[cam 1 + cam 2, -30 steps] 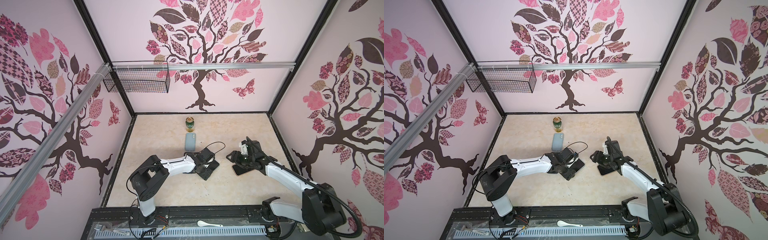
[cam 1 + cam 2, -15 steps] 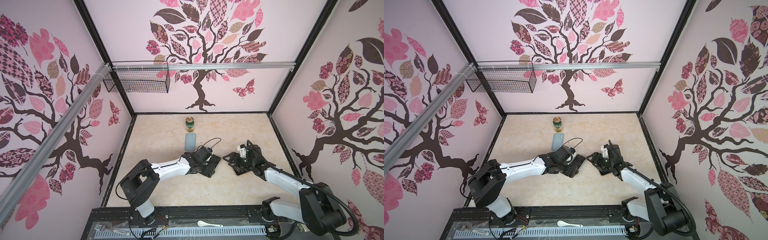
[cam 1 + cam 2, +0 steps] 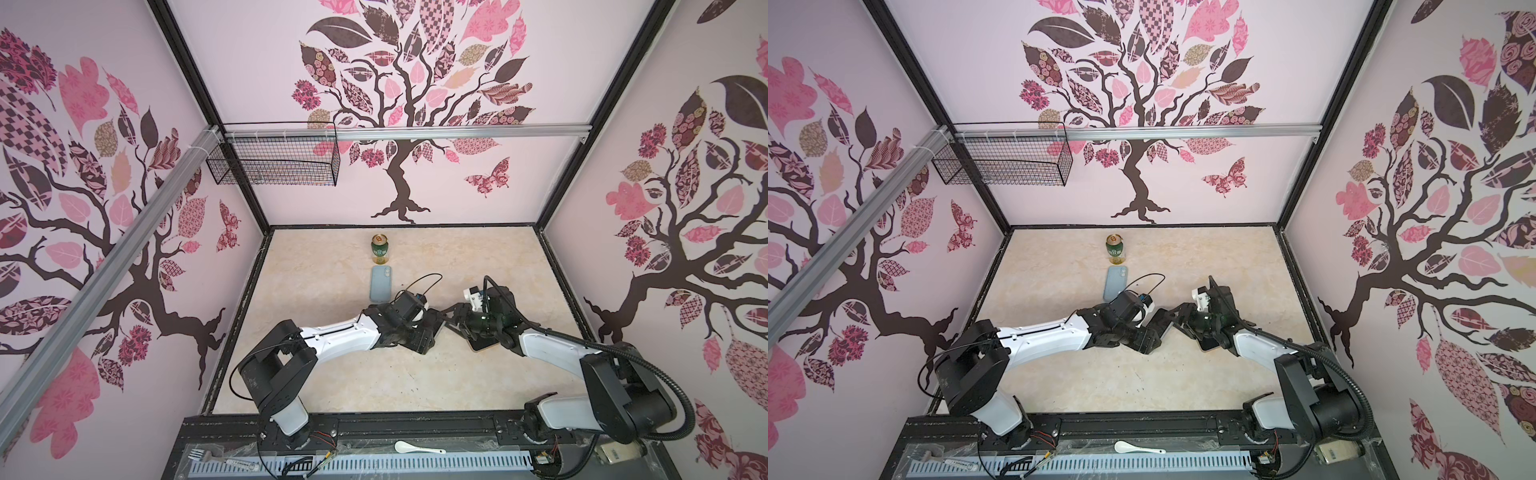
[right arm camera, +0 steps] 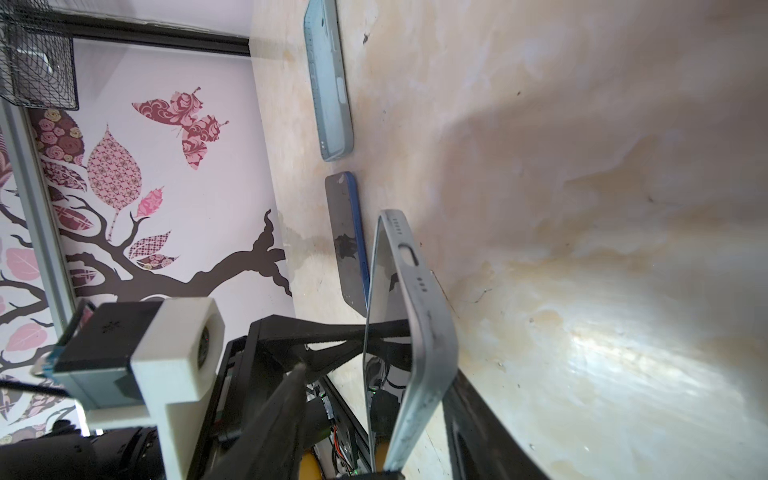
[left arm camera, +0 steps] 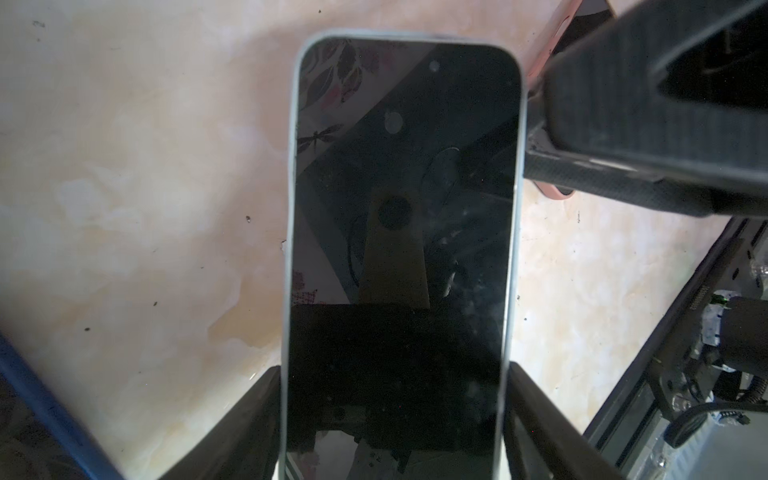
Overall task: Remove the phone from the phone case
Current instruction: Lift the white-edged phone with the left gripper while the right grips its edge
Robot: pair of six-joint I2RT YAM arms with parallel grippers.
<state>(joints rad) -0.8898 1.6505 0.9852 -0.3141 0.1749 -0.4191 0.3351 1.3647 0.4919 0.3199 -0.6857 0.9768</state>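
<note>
Phone (image 5: 399,249), dark screen up, seated in a pale grey-blue phone case (image 5: 291,208). Held tilted above the table, well toward the arm bases from the green can (image 3: 379,249). Clamped across its long edges by the left gripper (image 5: 392,386). Right gripper (image 3: 453,319) partly spread around the case's free end, one finger against the rim, a gap on the screen side.

Wire basket (image 3: 274,183) on the wall above the can, contents unclear.

One can. Four flat devices:
- the held one
- a pale blue case (image 3: 381,282), back up just in front of the can, contents unknown
- a pink-edged phone (image 3: 482,345) under the right arm
- a blue phone (image 4: 347,237), plain only in the right wrist view
</note>
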